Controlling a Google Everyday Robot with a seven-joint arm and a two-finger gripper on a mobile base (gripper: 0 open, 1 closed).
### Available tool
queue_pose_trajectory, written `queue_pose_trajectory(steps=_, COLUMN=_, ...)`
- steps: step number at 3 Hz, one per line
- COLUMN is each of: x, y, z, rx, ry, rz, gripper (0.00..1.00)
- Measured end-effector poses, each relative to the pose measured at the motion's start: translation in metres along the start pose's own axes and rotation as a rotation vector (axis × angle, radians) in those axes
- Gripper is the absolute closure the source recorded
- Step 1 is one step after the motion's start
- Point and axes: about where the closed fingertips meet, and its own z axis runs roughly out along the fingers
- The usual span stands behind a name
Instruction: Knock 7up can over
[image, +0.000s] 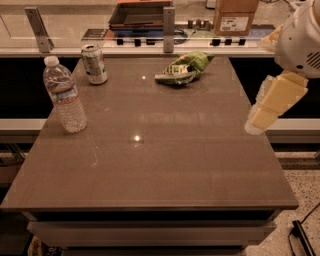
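Note:
The 7up can (94, 64) stands upright at the far left of the brown table (165, 160), silver and green with a silver top. My gripper (260, 120) hangs on the white arm (300, 40) over the table's right edge, far to the right of the can and well apart from it. Nothing is in contact with the can.
A clear water bottle (65, 95) with a white cap stands upright in front of and left of the can. A green foil snack bag (182, 69) lies at the far middle of the table. A counter with metal posts (169, 22) and a cardboard box (235, 15) runs behind.

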Motion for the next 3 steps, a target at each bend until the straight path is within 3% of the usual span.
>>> queue_pose_trajectory(steps=2, x=-0.065, y=-0.004, z=0.024, rx=0.01, ry=-0.289, rz=0.123, gripper=0.0)
queue_pose_trajectory(steps=3, x=-0.096, y=-0.007, z=0.032, rx=0.056, ry=-0.418, rz=0.229, gripper=0.0)
